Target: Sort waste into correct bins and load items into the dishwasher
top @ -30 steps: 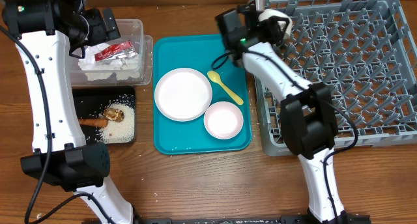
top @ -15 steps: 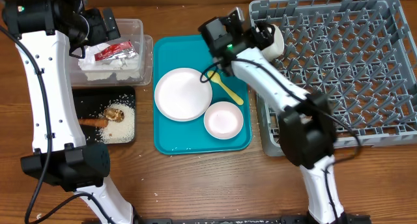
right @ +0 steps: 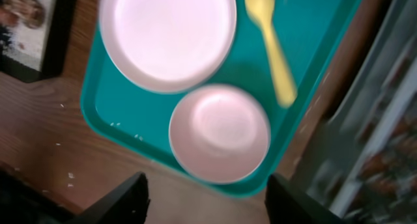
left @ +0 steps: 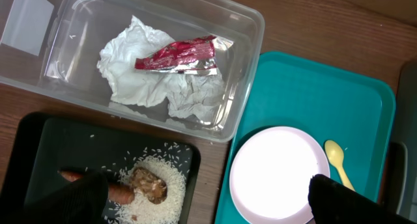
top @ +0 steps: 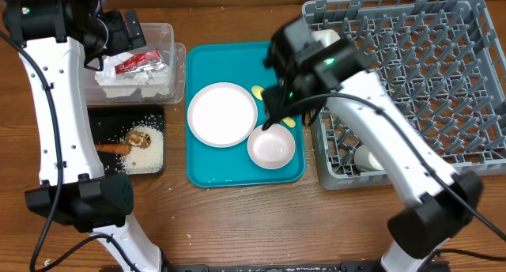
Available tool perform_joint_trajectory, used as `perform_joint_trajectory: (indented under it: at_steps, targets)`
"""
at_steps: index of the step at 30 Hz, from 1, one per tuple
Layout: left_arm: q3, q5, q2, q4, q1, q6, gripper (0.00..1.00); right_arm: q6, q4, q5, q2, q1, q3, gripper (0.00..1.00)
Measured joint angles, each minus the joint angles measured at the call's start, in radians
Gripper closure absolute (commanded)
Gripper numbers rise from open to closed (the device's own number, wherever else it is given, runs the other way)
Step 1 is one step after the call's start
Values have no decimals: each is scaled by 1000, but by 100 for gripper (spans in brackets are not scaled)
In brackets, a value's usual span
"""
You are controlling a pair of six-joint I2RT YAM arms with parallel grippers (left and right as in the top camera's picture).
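On the teal tray (top: 207, 174) lie a white plate (top: 222, 114), a white bowl (top: 271, 145) and a yellow spoon (right: 270, 42). My right gripper (right: 208, 208) hovers open over the tray's right side, with nothing between its fingers and the bowl (right: 219, 133) just ahead. The grey dishwasher rack (top: 443, 82) holds a white dish (top: 324, 36) at its far left corner and a small white cup (top: 368, 157) near its front left. My left gripper (left: 212, 208) hangs open and holds nothing above the bins. The clear tub (left: 251, 61) holds the napkin (left: 140, 74) and red wrapper (left: 176, 55).
The black tray (left: 45, 139) holds loose rice (left: 166, 198), a carrot (left: 120, 191) and brown scraps (left: 146, 183). It sits directly in front of the tub, left of the teal tray. Bare wooden table (top: 261, 217) lies in front of the tray and rack.
My right gripper let go of a white dish at the rack's far left corner. The arm then swung left and toward the front, over the teal tray. The left arm stayed still.
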Motion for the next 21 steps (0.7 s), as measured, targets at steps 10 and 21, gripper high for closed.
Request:
perform_joint_trajectory:
  at_steps: [10, 21]
  targets:
    - [0, 0, 0, 0, 0, 0, 0, 662, 166, 97, 41, 69, -374, 45]
    - [0, 0, 0, 0, 0, 0, 0, 825, 383, 58, 41, 77, -570, 85]
